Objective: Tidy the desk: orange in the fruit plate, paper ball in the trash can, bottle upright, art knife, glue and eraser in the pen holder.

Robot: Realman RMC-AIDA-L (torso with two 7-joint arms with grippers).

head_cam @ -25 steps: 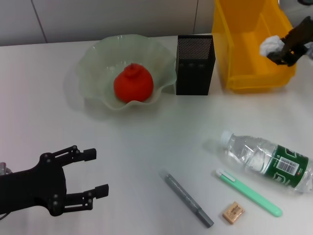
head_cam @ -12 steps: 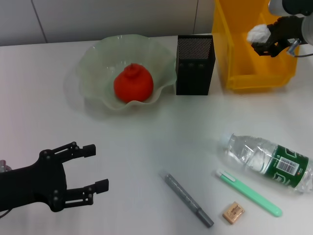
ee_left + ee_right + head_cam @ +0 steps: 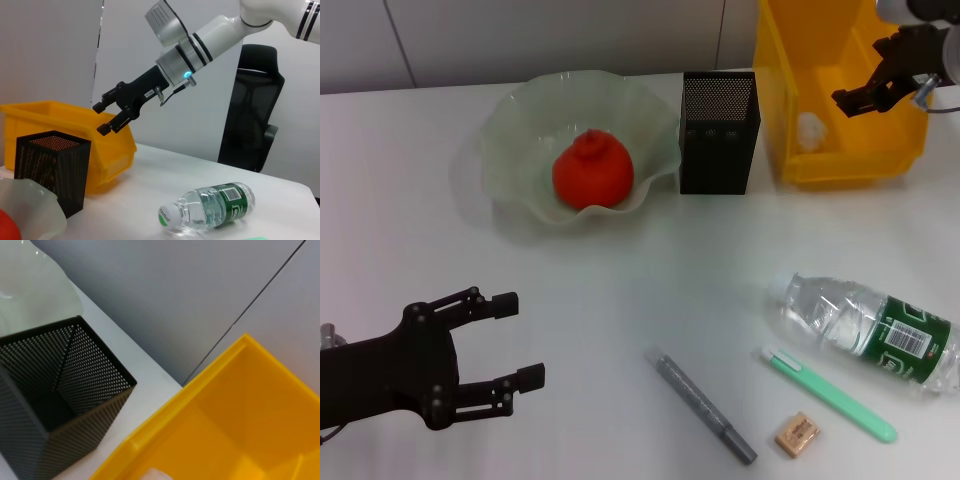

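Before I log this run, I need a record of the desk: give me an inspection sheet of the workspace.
Surface: white desk, no spills seen.
Job's things: orange in fruit plate; paper ball inside trash can; bottle lying on its side; eraser on desk; pen holder upright, nothing seen inside it.
Clutter: grey pen and green pen-like tool lying on desk.
Grippers: right gripper above trash can, fingers open, empty; left gripper low over the near desk, open, empty.
Cables: thin lead at right wrist.
Surroundings: pale wall; black office chair.
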